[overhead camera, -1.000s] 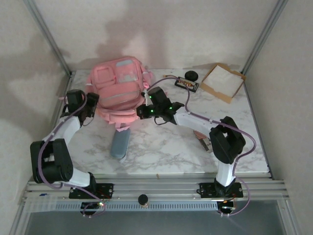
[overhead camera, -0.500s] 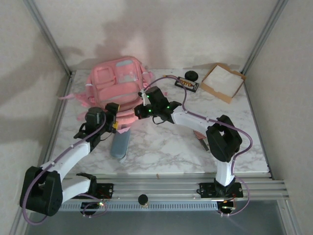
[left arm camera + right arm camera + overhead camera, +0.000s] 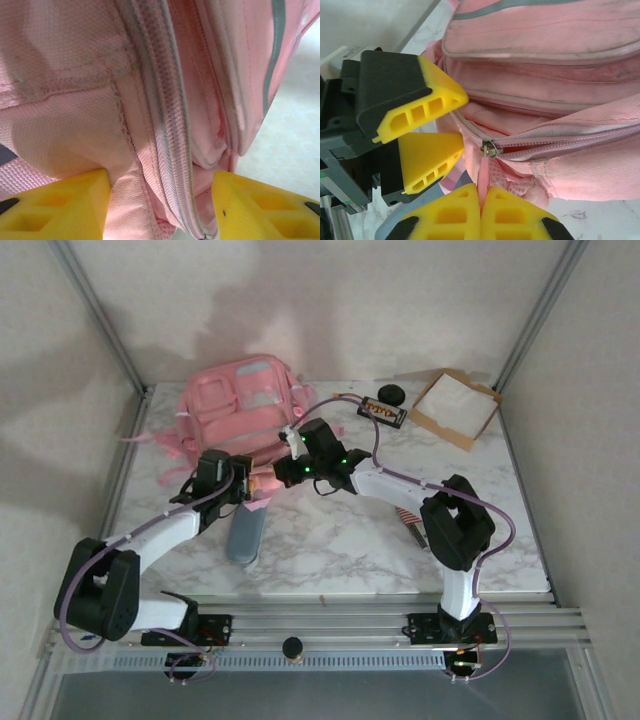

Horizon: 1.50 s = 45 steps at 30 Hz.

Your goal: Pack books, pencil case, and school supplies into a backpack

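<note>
Left gripper (image 3: 464, 120) has swung in from beside the backpack (image 3: 240, 405) to its near edge, just beyond the pencil case (image 3: 245, 530), fingers spread astride the zipper seam (image 3: 170, 125). Right gripper (image 3: 480, 192) pinches the zipper pull (image 3: 482, 172). Backpack's contents stay hidden.

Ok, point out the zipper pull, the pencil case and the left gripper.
zipper pull (image 3: 489, 148): right wrist view, on its metal slider.
pencil case (image 3: 245, 532): top view, middle of the pouch.
left gripper (image 3: 463, 120): right wrist view, midway between its yellow fingertips.
</note>
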{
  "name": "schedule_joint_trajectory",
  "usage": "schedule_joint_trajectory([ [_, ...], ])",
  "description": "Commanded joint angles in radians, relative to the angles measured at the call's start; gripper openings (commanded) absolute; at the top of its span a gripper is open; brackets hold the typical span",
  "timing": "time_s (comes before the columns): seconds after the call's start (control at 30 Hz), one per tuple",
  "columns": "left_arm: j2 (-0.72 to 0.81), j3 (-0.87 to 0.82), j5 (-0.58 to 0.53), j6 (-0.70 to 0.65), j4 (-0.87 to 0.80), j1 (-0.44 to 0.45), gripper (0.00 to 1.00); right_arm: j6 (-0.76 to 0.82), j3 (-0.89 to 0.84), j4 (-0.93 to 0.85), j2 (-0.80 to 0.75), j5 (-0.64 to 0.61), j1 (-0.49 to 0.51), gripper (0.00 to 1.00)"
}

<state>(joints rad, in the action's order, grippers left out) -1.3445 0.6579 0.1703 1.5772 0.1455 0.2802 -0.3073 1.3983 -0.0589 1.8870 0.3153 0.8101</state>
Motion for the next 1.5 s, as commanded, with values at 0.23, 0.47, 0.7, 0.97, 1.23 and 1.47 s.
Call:
schedule_joint_trajectory([
  [0.23, -0.12, 0.036, 0.039, 0.076, 0.127, 0.013, 0.3, 0.109, 0.032, 0.079, -0.023, 0.156, 0.021, 0.0],
  [0.47, -0.067, 0.039, -0.009, 0.017, 0.069, 0.0, 0.0, 0.131, 0.039, 0.004, -0.041, 0.019, 0.001, 0.0],
  [0.7, 0.116, 0.039, -0.063, -0.122, -0.086, -0.112, 0.0, 0.067, -0.012, -0.013, -0.073, -0.07, -0.067, 0.0],
  [0.97, 0.219, 0.046, 0.014, -0.228, -0.193, -0.269, 0.0, 0.011, -0.005, 0.014, -0.006, -0.062, -0.174, 0.0],
  [1.23, 0.278, 0.096, 0.073, -0.357, -0.317, -0.403, 0.0, 0.033, 0.114, 0.048, 0.14, -0.127, -0.255, 0.0],
  [1.47, 0.286, 0.113, 0.118, -0.406, -0.34, -0.443, 0.0, 0.041, 0.279, 0.041, 0.29, -0.203, -0.313, 0.0],
])
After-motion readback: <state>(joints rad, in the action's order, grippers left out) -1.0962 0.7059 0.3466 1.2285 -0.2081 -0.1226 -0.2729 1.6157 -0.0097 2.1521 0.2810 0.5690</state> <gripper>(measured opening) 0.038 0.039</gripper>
